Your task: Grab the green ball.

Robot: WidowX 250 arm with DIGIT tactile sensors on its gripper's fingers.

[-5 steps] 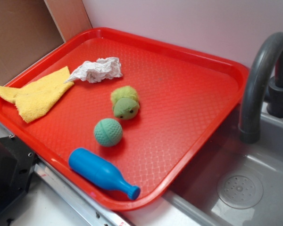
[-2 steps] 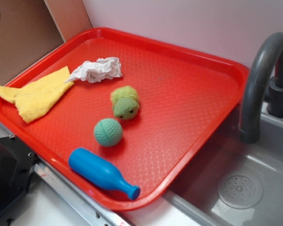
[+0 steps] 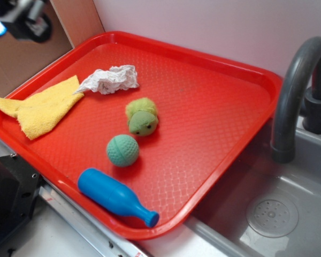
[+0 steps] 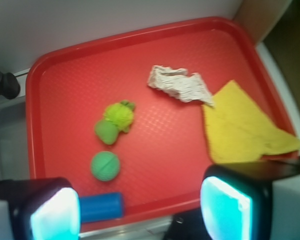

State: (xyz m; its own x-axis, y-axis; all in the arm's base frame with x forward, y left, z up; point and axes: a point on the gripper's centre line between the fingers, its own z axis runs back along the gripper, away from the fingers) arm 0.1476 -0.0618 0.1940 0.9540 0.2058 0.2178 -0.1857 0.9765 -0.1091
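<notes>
1. Gripper (image 3: 21, 19): newly arrived at far left since the earlier frame; jaws wide apart, holding nothing.
2. Green ball (image 3: 122, 150): untouched on red tray (image 3: 214, 107), near-centre, between plush toy (image 3: 142, 119) and blue bottle (image 3: 115, 196).
3. Remaining: approach, descent, grasp.

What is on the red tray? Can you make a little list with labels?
tray: red plastic tray beside a grey sink
target: teal-green dimpled ball, untouched
behind ball: fuzzy yellow-green plush toy
front edge: blue plastic bowling pin, lying down
left side: yellow cloth, crumpled white paper
gripper: open, high above the tray, holding nothing
</notes>
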